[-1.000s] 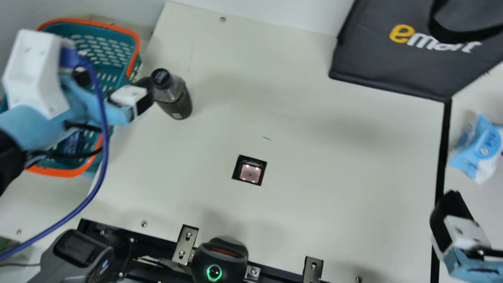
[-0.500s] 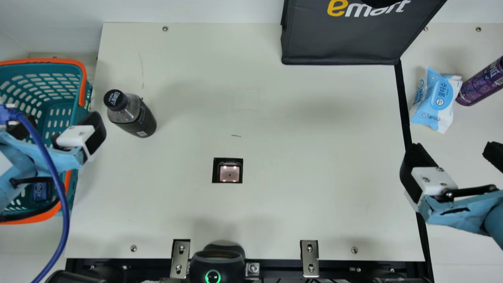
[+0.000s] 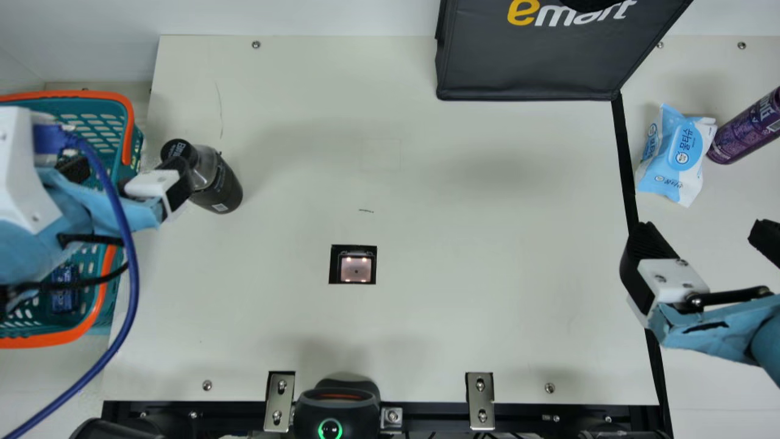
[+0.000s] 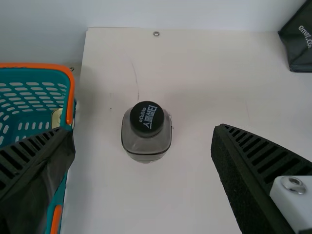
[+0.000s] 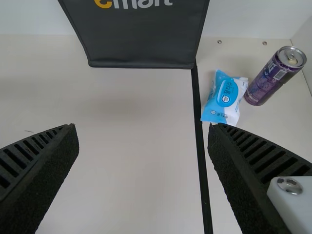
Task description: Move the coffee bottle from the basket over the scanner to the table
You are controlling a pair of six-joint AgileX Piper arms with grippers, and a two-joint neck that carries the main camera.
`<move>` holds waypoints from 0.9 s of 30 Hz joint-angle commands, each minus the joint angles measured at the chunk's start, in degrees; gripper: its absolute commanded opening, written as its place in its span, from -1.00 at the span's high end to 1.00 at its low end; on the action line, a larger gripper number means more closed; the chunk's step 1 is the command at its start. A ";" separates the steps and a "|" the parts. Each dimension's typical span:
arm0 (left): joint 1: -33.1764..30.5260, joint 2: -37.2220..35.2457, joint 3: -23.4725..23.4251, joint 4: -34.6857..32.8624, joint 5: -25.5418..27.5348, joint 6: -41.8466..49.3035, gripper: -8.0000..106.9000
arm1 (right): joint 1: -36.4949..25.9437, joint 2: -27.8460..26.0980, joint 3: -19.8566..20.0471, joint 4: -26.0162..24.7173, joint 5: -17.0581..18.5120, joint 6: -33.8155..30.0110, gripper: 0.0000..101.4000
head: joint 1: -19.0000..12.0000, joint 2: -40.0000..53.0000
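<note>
Black left end effector (image 3: 127, 167), spread wide, near upright coffee bottle (image 3: 218, 186)

Cream surface (image 3: 487, 244) has scanner window (image 3: 356, 268) set in, coffee bottle (image 3: 220, 190) upright near left edge, dark bag (image 3: 530, 64) at far side, black strip (image 3: 626, 164), then blue-white pack (image 3: 676, 155) beside upright purple can (image 3: 744, 129) on right.

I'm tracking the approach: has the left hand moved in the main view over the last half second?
Yes. Judged against the basket, the left hand has shifted toward that view's right and top, now partly overlapping the coffee bottle.
</note>
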 commanded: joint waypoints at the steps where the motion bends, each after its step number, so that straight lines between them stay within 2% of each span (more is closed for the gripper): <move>1: 0.12 2.42 -0.19 -0.19 -0.71 0.35 -0.71 | 0.00 0.00 0.00 0.00 0.00 0.00 -0.87 | -1.75 0.00; 14: 1.20 11.52 1.70 -0.33 -7.45 1.33 -0.71 | 0.00 0.00 0.00 0.00 0.00 0.00 -0.87 | -1.75 0.00; 27: 2.08 16.24 5.30 0.06 -15.08 -0.59 -0.71 | 0.00 0.00 0.00 0.00 0.07 0.00 -0.87 | -1.75 0.00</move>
